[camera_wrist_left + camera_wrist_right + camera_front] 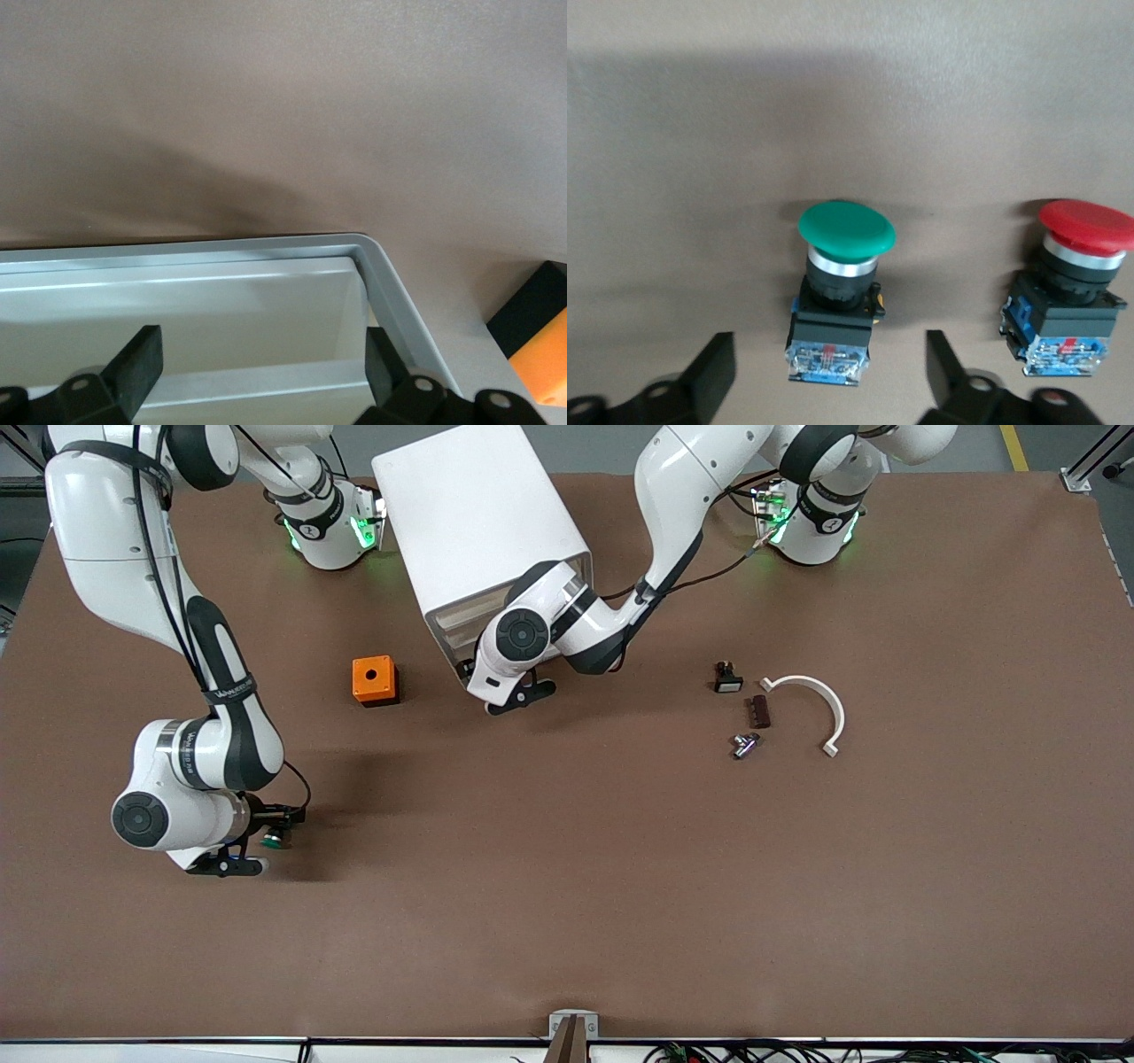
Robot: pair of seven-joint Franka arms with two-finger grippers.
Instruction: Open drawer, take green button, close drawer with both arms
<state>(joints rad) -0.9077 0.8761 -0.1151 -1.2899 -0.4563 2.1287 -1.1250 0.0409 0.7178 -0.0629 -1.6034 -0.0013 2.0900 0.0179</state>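
Note:
The green-capped button (837,292) lies on the brown table, cap pointing away from my right gripper (828,350). The gripper is open, with one finger on each side of the button's blue rear, not touching it. In the front view the button (276,839) shows just under the right gripper (283,824), toward the right arm's end of the table. My left gripper (463,668) is open and low at the front of the white cabinet (469,514). In the left wrist view the left gripper (261,350) straddles a pale drawer panel (177,301). The arm hides the lowest drawer in the front view.
A red-capped button (1076,283) lies beside the green one. An orange box (375,680) sits beside the cabinet. Toward the left arm's end lie a small black part (727,678), a brown block (760,711), a metal piece (744,744) and a white curved piece (823,689).

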